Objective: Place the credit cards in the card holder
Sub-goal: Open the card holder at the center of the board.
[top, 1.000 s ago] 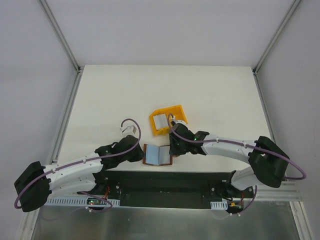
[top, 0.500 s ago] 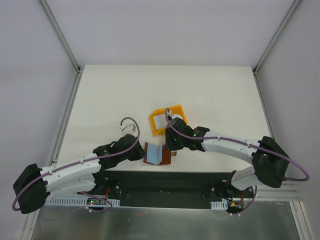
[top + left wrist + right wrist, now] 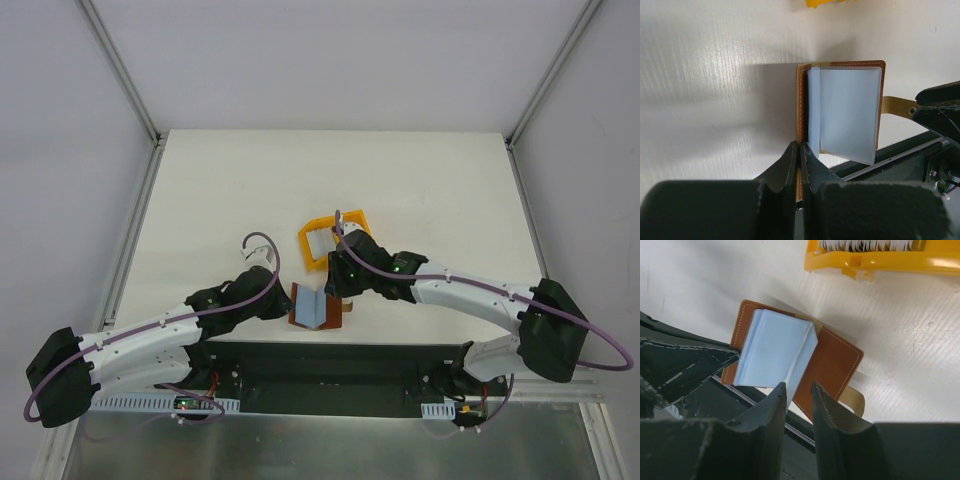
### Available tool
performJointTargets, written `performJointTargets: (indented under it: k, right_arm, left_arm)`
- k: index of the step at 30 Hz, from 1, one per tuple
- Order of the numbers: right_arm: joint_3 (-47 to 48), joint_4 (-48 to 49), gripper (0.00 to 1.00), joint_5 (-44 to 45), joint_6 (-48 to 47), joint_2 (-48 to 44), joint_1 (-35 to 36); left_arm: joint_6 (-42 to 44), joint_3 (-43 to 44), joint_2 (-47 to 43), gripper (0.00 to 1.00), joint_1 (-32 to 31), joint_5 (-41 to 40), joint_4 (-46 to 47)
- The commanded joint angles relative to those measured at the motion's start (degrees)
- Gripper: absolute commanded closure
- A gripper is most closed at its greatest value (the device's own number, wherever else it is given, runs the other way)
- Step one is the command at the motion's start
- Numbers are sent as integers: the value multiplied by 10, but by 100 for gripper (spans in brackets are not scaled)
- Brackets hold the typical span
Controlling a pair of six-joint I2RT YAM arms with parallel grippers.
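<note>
The card holder [image 3: 315, 308], a brown leather wallet with grey inner sleeves, lies half folded in a V at the table's near edge. My left gripper [image 3: 286, 306] is shut on the edge of its left brown cover [image 3: 800, 125] and holds that cover upright. The grey sleeves [image 3: 847, 115] and snap tab [image 3: 897, 106] show beyond it. My right gripper [image 3: 799, 386] hovers over the wallet [image 3: 832, 362], jaws a little apart and holding nothing, at the edge of the grey sleeve [image 3: 772, 352]. The credit cards [image 3: 318, 243] stand in the yellow bin, also in the right wrist view [image 3: 865, 244].
The yellow plastic bin [image 3: 350, 222] stands just behind the wallet, its wall near the top of the right wrist view [image 3: 880, 262]. The black base rail [image 3: 330, 360] runs along the table's near edge right below the wallet.
The wallet's right grey sleeve has lifted off its right brown cover. My right gripper has moved left over the wallet. My left gripper has edged up.
</note>
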Motion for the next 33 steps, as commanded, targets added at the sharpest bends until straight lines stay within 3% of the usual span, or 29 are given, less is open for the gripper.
performJointTargets:
  k: [1, 5, 12, 21, 26, 33]
  right_arm:
    - [39, 27, 71, -44, -20, -7, 2]
    - [53, 49, 74, -100, -9, 44, 2]
    - [30, 50, 79, -105, 20, 120, 3]
    - [-49, 42, 83, -52, 31, 126, -10]
    - [-42, 47, 86, -64, 33, 152, -9]
    - [-11, 52, 83, -80, 16, 111, -9]
  left_arm:
    - [10, 20, -6, 100, -7, 8, -1]
    - [10, 22, -4, 100, -7, 4, -1]
    - [6, 16, -6, 100, -6, 0, -1]
    - [-50, -39, -11, 100, -7, -35, -24]
    - [-60, -49, -11, 100, -7, -33, -24]
    - [-40, -25, -27, 100, -7, -34, -25]
